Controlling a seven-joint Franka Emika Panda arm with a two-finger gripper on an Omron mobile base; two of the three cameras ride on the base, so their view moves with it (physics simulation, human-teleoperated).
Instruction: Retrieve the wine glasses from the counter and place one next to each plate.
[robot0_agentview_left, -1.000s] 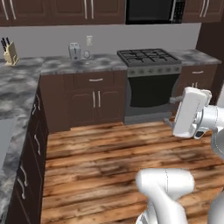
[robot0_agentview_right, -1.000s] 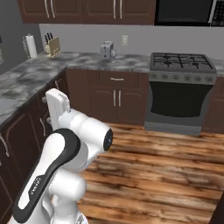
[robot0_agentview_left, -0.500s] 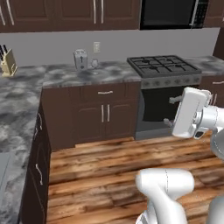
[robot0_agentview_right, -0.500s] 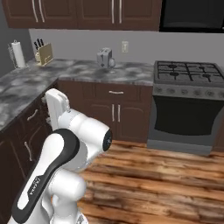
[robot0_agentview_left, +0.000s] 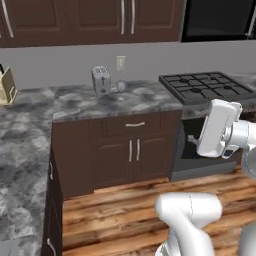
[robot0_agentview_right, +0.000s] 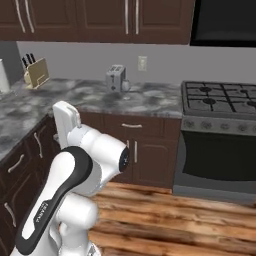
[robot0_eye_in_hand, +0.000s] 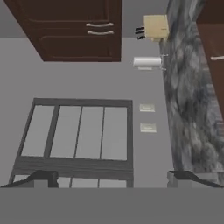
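The gripper's (robot0_eye_in_hand: 112, 175) two dark fingers (robot0_eye_in_hand: 43, 177) stand spread wide apart with nothing between them, facing a grey wall with a window. A wine glass (robot0_agentview_left: 121, 86) (small and blurred) stands on the grey marbled counter (robot0_agentview_left: 135, 102) near its back edge, just beside the silver toaster (robot0_agentview_left: 101, 80), left of the gas stove (robot0_agentview_left: 207, 87).
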